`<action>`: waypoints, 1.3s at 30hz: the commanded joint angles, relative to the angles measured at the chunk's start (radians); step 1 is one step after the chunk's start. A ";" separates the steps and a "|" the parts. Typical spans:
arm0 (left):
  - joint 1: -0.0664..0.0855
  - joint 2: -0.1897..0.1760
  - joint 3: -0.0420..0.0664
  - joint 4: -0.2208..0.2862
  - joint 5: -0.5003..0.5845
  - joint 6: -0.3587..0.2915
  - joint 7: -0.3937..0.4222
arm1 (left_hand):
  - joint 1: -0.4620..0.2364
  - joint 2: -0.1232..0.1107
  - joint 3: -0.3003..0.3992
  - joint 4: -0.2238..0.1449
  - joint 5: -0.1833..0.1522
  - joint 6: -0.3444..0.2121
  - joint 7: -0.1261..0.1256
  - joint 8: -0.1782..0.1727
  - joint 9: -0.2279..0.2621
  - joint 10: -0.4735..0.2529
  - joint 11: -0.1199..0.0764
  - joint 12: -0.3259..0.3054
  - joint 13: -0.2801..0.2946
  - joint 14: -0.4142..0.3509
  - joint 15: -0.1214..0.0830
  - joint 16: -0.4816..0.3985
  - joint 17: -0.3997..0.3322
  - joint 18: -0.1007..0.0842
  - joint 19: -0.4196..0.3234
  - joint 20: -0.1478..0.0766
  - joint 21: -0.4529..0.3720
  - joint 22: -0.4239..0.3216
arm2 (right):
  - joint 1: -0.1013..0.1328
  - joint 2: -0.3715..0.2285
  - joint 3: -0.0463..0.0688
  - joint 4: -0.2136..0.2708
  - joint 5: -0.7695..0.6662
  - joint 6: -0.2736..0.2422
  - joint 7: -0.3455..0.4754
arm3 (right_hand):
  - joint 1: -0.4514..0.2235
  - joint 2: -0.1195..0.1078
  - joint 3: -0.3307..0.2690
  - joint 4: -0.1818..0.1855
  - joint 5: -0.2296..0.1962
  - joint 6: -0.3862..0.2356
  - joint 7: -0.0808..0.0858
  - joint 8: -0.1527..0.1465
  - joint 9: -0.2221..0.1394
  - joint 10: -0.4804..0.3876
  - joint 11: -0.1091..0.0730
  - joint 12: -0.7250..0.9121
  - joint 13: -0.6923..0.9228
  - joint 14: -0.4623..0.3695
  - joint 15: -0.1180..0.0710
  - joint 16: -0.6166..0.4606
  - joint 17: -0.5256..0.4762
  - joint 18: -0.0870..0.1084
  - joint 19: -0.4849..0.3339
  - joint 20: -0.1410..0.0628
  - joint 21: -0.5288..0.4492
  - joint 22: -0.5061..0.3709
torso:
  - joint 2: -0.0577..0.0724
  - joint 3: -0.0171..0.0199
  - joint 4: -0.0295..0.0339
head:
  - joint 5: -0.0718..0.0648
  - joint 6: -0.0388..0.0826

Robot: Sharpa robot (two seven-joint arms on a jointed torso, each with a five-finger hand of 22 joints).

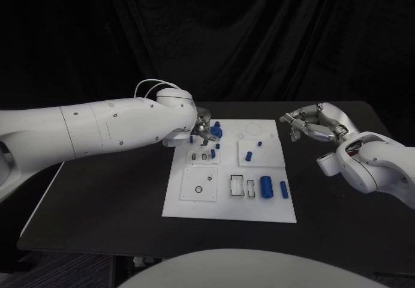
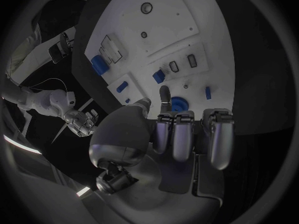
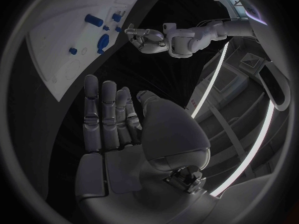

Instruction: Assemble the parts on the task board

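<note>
Fingers [image 2: 165,95] of left hand [image 1: 201,128] hover near a blue gear-like part [image 2: 179,103] at the task board's [image 1: 229,210] far-left corner — near other blue parts [image 1: 268,188]. Right hand [image 1: 316,123] hovers off the board's far-right side, fingers apart, holding nothing. Risk: hand bumps the part — tips or shifts it on the board.

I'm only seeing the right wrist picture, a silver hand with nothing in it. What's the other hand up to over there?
Observer: The left hand is over the task board's far left corner.
Operator: Holding something?
Observer: Its wrist view shows the fingers beside a round blue part; a grip I cannot confirm.
Operator: And my hand?
Observer: The right hand hovers open off the board's far right corner.
</note>
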 commanded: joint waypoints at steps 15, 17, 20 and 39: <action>-0.043 0.019 0.001 -0.035 -0.006 -0.049 0.078 | 0.009 0.006 -0.002 -0.001 0.004 0.014 0.003 -0.031 -0.007 0.105 0.003 0.004 0.263 0.104 0.000 0.003 0.263 0.005 0.016 -0.002 -0.006 0.113 | -0.006 0.001 0.001 0.003 -0.061 0.025 -0.035 | 0.023 0.003 -0.002 -0.003 0.005 0.001 -0.005 0.011 0.001 0.009 0.001 0.004 -0.008 0.013 -0.002 0.009 -0.005 0.019 0.012 -0.003 -0.007 -0.003 | 0.003 -0.0003 -0.0027 | 0.006 0.000; -0.046 0.023 0.001 -0.040 -0.006 -0.050 0.081 | 0.009 0.007 -0.002 -0.001 0.006 0.017 0.003 -0.035 -0.008 0.105 0.003 0.004 0.263 0.104 0.000 0.003 0.263 0.005 0.017 -0.002 -0.006 0.114 | -0.006 0.001 0.001 0.002 -0.061 0.025 -0.035 | 0.023 0.003 -0.002 -0.003 0.005 0.001 -0.005 0.011 0.001 0.009 0.001 0.004 -0.008 0.013 -0.002 0.009 -0.005 0.019 0.012 -0.003 -0.007 -0.003 | 0.003 -0.0001 -0.0018 | 0.007 0.000; -0.051 0.027 0.001 -0.046 -0.006 -0.053 0.083 | 0.010 0.007 -0.001 -0.002 0.007 0.022 0.003 -0.038 -0.009 0.105 0.003 0.004 0.263 0.104 0.000 0.003 0.263 0.005 0.017 -0.002 -0.006 0.115 | -0.007 0.005 0.001 0.000 -0.061 0.027 -0.035 | 0.024 0.003 -0.002 -0.003 0.006 0.001 -0.006 0.011 0.001 0.009 0.001 0.004 -0.009 0.011 -0.002 0.007 -0.007 0.019 0.013 -0.003 -0.008 -0.003 | 0.003 -0.0007 0.0000 | 0.009 0.000; -0.063 0.027 0.001 -0.057 -0.006 -0.042 0.073 | -0.014 0.005 -0.020 0.014 -0.016 0.050 0.002 -0.069 -0.010 0.105 0.002 0.004 0.263 0.104 0.000 0.003 0.263 0.005 0.019 -0.001 -0.007 0.116 | -0.010 0.012 0.001 -0.005 -0.061 0.029 -0.034 | 0.029 0.001 -0.002 -0.003 0.008 -0.001 -0.005 0.011 0.001 0.007 0.001 0.003 -0.011 0.005 -0.002 -0.003 -0.019 0.019 0.014 -0.004 -0.010 -0.004 | 0.002 -0.0009 -0.0017 | 0.010 0.000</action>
